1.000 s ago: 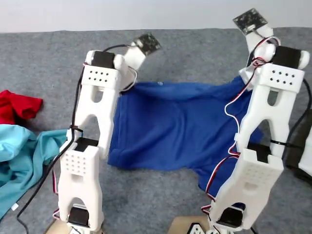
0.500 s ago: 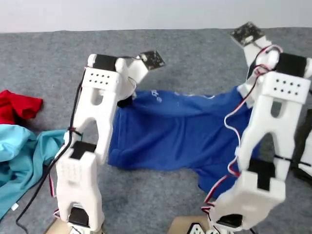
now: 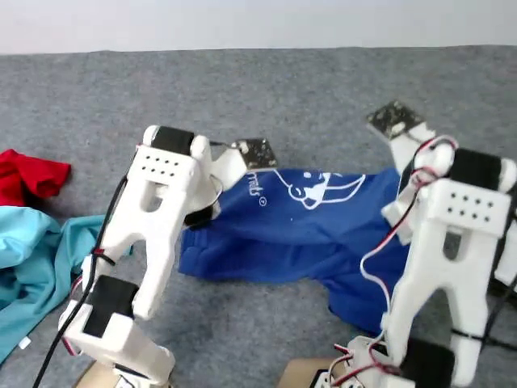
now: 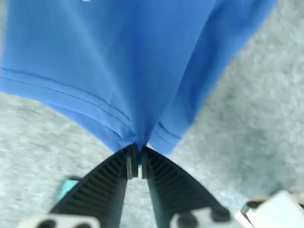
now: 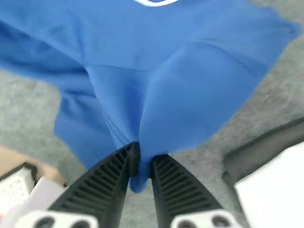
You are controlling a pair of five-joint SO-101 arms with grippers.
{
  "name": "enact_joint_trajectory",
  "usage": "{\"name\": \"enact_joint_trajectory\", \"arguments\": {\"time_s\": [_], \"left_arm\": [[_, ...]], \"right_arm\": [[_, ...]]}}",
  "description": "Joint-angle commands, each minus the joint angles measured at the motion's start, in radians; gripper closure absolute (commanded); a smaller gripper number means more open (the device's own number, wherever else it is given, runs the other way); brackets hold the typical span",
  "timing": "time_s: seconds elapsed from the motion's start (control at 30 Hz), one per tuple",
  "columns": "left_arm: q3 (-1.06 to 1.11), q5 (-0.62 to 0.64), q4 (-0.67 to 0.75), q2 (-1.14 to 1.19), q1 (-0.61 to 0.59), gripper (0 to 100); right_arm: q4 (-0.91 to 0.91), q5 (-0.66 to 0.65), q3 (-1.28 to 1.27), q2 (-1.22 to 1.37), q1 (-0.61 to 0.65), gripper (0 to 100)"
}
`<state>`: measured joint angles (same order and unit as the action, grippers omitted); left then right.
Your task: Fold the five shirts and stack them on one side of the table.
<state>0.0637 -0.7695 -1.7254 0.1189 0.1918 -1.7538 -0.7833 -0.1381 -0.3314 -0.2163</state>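
- Blue shirt [image 3: 299, 234] lies rumpled across the middle of the grey tabletop [image 3: 323, 97] in the high view. Its far edge is turned over toward 6 o'clock, so a white print [image 3: 315, 187] faces up.
- The left arm [image 3: 153, 218] stands at 8 o'clock of that shirt and meets its edge at 9 o'clock. The right arm [image 3: 448, 242] stands at 4 o'clock of it and meets its edge at 3 o'clock.
- A red shirt [image 3: 28, 174] is bunched at 9 o'clock of the tabletop. A teal shirt [image 3: 32, 259] lies just beside it toward 8 o'clock, apart from the blue one.
- In the left wrist view, the left claw [image 4: 136, 159] is clamped on a hemmed corner of the blue shirt, and the cloth fans away from its tips above the grey tabletop.
- In the right wrist view, the right claw [image 5: 141, 159] is pinched together on a thick fold of the blue shirt, with a lip of cloth poking through between the jaws.
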Motion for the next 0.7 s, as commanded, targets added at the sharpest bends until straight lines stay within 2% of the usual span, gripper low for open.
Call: {"name": "enact_joint_trajectory", "arguments": {"time_s": [0.0, 0.27, 0.67], "left_arm": [[0.05, -0.02, -0.026, -0.063, -0.029, 100], [0.131, -0.046, -0.026, -0.063, -0.06, 100], [0.254, -0.095, 0.018, -0.063, -0.055, 100]], "right_arm": [[-0.016, -0.023, -0.1, -0.116, -0.041, 98.8], [0.031, -0.161, -0.299, -0.223, -0.203, 98.8], [0.03, -0.172, -0.425, -0.315, -0.219, 98.8]]}}
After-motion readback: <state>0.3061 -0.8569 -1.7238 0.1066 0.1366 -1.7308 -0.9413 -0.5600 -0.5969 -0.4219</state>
